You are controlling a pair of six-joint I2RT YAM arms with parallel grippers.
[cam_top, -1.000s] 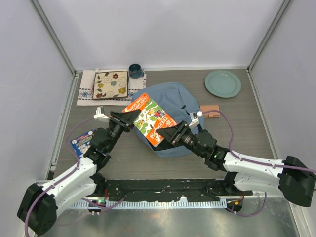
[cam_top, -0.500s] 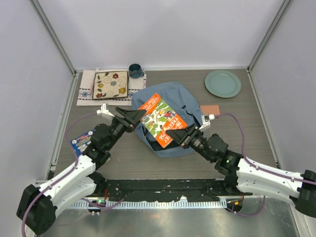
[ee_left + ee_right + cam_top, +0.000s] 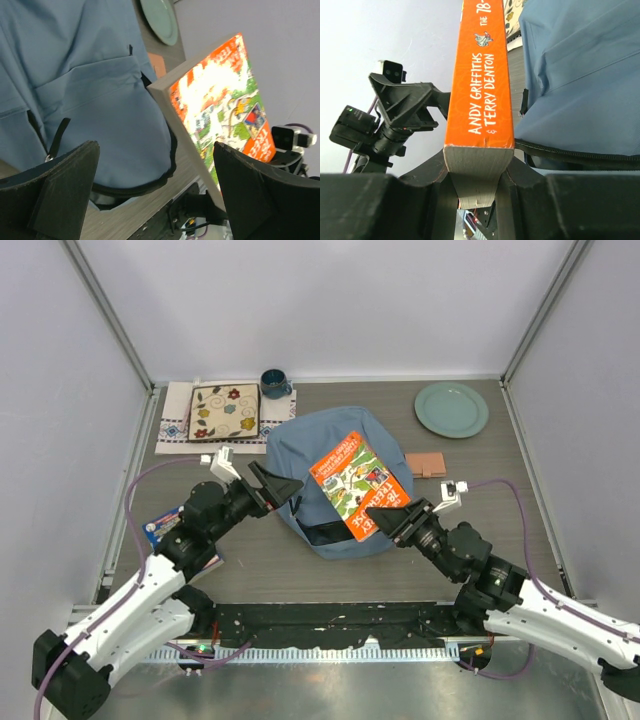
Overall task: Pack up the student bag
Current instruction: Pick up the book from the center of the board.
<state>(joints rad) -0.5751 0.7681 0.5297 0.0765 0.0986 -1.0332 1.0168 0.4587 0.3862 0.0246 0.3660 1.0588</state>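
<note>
While the right claw [image 3: 388, 523] is clenched on the bottom edge of the orange Griffiths-Denton book [image 3: 357, 480], holding it tilted over the dusty-blue student bag [image 3: 318, 445] at frame centre on the worktop [image 3: 260, 560], the left claw [image 3: 286, 487] is released, spread wide just beside the bag's left side. Bag's zipper mouth gapes at its lower edge.

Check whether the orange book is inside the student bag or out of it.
Out. The right hand clamps one end of the orange book, and its cover and spine show uncovered, outside the student bag.
</note>
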